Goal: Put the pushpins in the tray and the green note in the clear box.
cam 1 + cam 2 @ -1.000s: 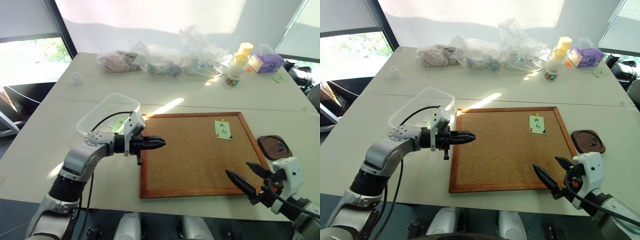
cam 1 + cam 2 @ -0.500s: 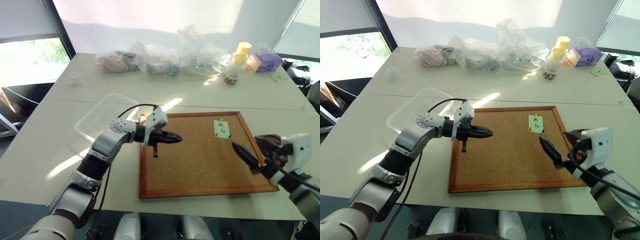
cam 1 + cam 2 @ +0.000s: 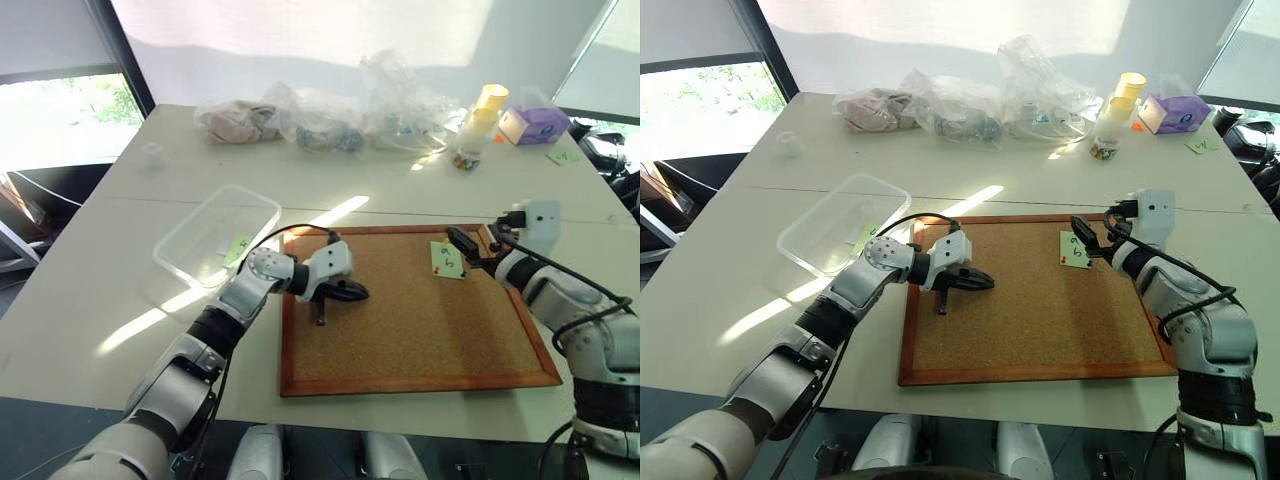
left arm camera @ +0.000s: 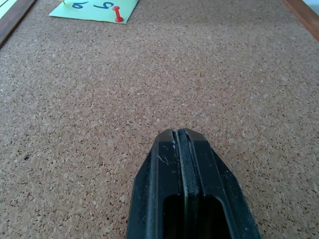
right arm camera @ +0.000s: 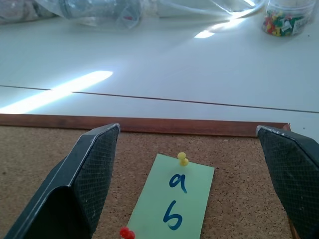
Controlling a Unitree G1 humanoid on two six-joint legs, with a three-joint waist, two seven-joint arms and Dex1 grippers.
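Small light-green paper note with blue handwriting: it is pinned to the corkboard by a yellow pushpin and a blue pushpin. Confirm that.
Not quite. The small light-green paper note is pinned to the wood-framed corkboard by a yellow pushpin and a red pushpin, and also a blue one. The right wrist view shows the yellow and red ones.

Corkboard lies at surface's near edge; note pinned near its far-right corner; clear box left of board.

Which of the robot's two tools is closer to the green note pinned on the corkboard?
The right tool: it hangs open just above the green note. The left tool is shut, over the corkboard's left side.
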